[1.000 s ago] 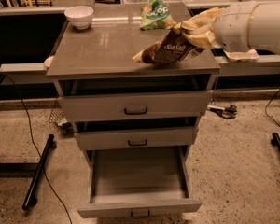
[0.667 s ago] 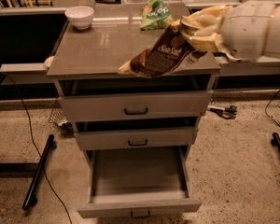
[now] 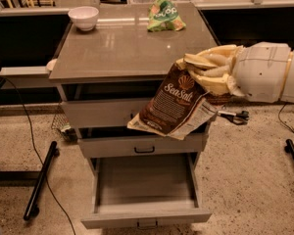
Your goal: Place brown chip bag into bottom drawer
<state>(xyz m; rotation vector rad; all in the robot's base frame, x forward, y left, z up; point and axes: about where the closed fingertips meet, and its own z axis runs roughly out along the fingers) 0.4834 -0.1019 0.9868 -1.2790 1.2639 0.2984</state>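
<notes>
My gripper (image 3: pixel 198 68) is shut on the top edge of the brown chip bag (image 3: pixel 170 104). The bag is dark brown with white "Sea Salt" lettering and pale edges. It hangs in the air in front of the cabinet's right side, level with the top drawer. The bottom drawer (image 3: pixel 144 214) is pulled out below it, an open grey tray with nothing visible inside. My white arm comes in from the right edge.
A green snack bag (image 3: pixel 164 16) and a white bowl (image 3: pixel 83 17) sit at the back of the cabinet top (image 3: pixel 112 48). The top drawer (image 3: pixel 103 112) and middle drawer (image 3: pixel 142 146) are partly open. Cables and a black stand leg (image 3: pixel 39 180) lie on the floor at left.
The gripper has carried the brown chip bag off the cabinet top, forward and down, so it now hangs in front of the drawers. The camera view has not moved.
</notes>
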